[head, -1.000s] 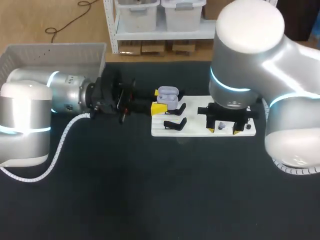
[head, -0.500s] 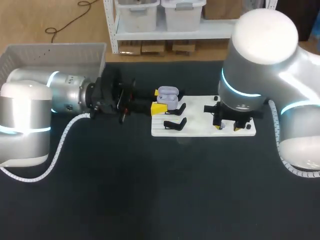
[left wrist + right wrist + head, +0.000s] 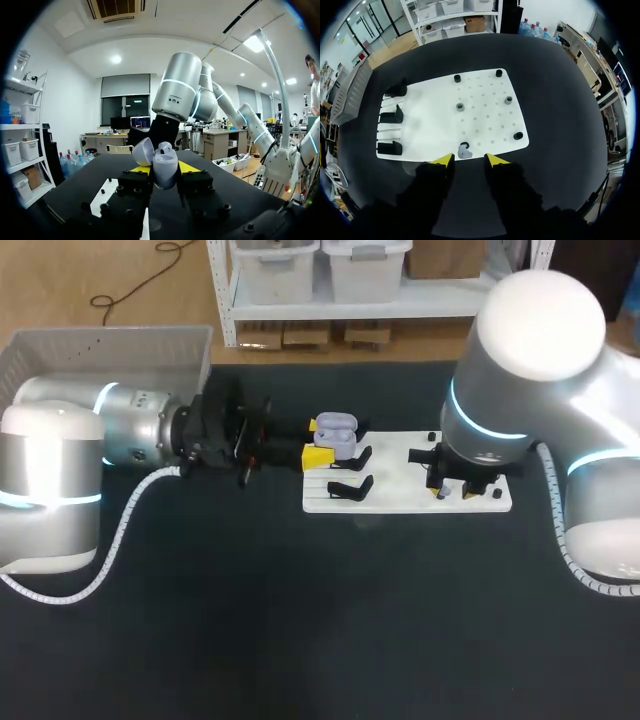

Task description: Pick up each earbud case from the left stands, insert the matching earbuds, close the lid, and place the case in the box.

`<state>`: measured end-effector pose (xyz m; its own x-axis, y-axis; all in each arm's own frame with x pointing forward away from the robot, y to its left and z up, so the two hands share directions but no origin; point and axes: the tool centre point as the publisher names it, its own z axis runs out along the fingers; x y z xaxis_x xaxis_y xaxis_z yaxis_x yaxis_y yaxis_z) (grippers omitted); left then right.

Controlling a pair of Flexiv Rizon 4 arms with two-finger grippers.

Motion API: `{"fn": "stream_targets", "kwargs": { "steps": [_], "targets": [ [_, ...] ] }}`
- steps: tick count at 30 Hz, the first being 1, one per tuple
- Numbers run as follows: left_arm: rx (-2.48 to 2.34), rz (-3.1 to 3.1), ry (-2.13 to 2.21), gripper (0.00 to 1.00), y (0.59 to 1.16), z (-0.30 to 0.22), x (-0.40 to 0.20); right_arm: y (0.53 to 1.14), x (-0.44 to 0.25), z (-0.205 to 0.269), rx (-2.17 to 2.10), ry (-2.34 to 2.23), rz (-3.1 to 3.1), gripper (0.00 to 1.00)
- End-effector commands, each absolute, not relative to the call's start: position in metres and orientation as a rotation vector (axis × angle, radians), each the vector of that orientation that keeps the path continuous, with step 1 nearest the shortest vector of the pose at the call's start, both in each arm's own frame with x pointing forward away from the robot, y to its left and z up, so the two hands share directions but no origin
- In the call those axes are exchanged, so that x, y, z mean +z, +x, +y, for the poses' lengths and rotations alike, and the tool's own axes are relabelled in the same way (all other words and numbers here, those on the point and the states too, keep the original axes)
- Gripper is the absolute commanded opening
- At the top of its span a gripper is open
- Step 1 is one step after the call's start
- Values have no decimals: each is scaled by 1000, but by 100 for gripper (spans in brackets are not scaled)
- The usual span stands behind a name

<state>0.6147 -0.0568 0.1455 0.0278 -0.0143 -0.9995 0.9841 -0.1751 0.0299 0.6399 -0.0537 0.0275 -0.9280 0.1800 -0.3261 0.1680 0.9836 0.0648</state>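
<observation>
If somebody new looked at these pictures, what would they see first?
Probably the small pale lilac earbud case, lid flipped open, gripped in the left claw beside the black stands on the flat white pegboard. Next, the right claw, open above that board's edge, with a tiny grey earbud lying just ahead of its yellow tips.

A robotics lab: a silver left arm point(image 3: 60, 455) and a silver right arm point(image 3: 530, 360) flank a black tabletop point(image 3: 300, 620). A white hole-patterned fixture plate point(image 3: 390, 500) with black stands point(image 3: 350, 487) lies just ahead of the right tool point(image 3: 469, 159).
</observation>
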Motion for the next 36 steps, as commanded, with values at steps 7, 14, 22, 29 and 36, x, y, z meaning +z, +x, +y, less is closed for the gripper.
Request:
{"fn": "stream_targets", "kwargs": {
  "steps": [7, 14, 22, 29, 36],
  "targets": [
    [-1323, 1089, 1344, 0, 616, -57, 145, 647, 18, -48, 65, 287, 2796, 34],
    [-1323, 1089, 1344, 0, 616, -57, 145, 648, 15, -50, 66, 309, 2798, 31],
    [-1323, 1089, 1344, 0, 616, -57, 145, 646, 12, -51, 65, 323, 2804, 27],
    [-1323, 1089, 1344, 0, 616, -57, 145, 648, 12, -52, 75, 327, 2800, 25],
    [-1323, 1089, 1344, 0, 616, -57, 145, 651, 12, -52, 81, 328, 2799, 25]
  ]
}}
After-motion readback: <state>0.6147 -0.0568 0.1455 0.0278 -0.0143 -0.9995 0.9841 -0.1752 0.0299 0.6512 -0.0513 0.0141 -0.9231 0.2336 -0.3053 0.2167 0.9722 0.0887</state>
